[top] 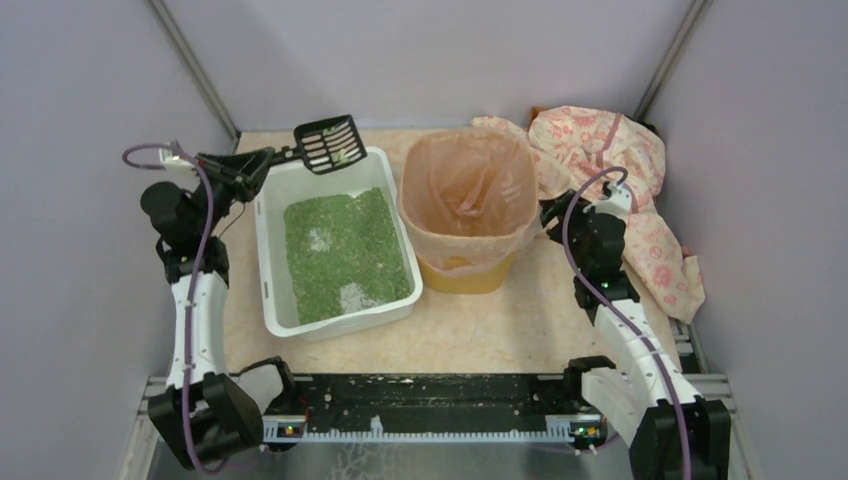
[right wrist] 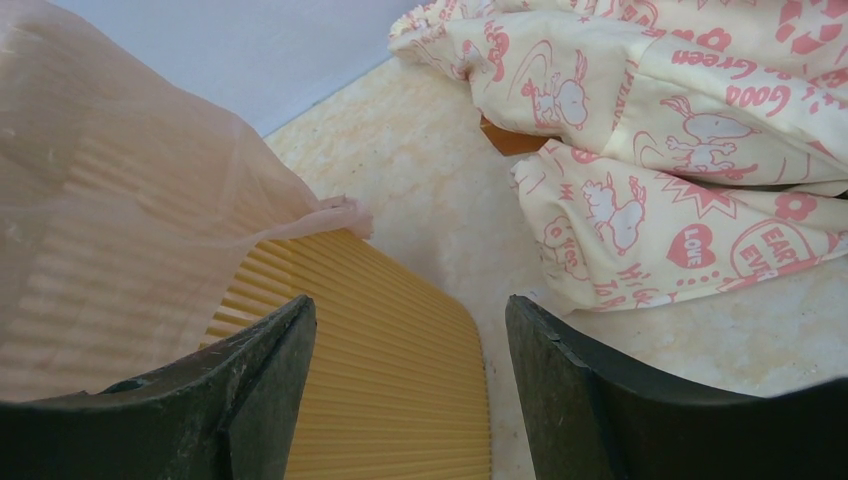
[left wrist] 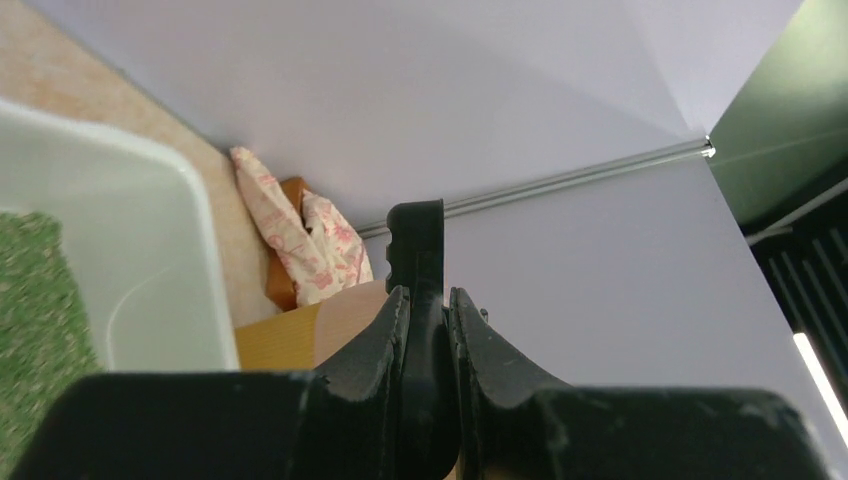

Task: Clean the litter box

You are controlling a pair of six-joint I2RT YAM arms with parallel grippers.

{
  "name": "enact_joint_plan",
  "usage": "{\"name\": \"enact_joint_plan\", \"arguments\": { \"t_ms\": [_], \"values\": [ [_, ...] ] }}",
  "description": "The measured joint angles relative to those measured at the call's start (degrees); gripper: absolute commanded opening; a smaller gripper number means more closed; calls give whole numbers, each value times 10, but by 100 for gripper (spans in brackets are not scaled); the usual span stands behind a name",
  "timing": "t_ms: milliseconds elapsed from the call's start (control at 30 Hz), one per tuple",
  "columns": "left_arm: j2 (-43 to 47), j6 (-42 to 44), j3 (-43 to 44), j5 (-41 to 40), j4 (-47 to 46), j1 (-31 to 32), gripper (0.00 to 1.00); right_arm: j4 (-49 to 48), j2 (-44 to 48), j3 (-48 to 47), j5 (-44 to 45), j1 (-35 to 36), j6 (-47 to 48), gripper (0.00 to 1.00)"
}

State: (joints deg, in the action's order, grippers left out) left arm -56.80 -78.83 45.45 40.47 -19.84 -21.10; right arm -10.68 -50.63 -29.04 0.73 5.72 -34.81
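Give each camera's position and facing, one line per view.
Top external: above the near edge, looking down at litter box, bin, left arm, right arm.
Left wrist: beside the litter box, facing the far wall; jaws shut on scoop handle.
Right wrist: low beside the bin, facing patterned cloth; jaws open.
Shared: all show cloth and bin.

This was a lab robot cell, not a home. Plain lilac panels (top: 80, 90) walled the worktop (top: 500, 325) on three sides, and a bare metal strut (left wrist: 580, 180) ran far beyond the left fingers (left wrist: 385, 340). Behind both sets of fingers, a black rail (top: 430, 410) carried two cabled arms (top: 195, 320). House props sat staged: a bin (right wrist: 380, 360) just ahead of the right fingers (right wrist: 260, 380), a printed cloth (right wrist: 650, 150) beyond to their right.
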Motion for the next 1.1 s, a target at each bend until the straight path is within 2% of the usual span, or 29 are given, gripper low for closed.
{"name": "enact_joint_plan", "arguments": {
  "t_ms": [233, 400, 533, 767, 900, 1100],
  "values": [
    [-105, 59, 163, -47, 16, 132, 0, 23, 19, -19, -13, 0, -4, 70],
    [-145, 101, 191, -67, 10, 218, 0, 33, 29, -19, -26, 0, -10, 70],
    [-177, 171, 210, -68, 1, 302, 0, 41, 29, -19, -26, 0, -12, 70],
    [-202, 379, 257, -56, 5, 414, 0, 52, 30, -19, -26, 0, -13, 70],
    [-201, 493, 285, -53, 27, 449, 0, 58, 31, -21, -26, 0, -13, 70],
    [-159, 719, 255, -75, 47, 538, 0, 60, 33, -22, -26, 0, -14, 70]
  ]
}}
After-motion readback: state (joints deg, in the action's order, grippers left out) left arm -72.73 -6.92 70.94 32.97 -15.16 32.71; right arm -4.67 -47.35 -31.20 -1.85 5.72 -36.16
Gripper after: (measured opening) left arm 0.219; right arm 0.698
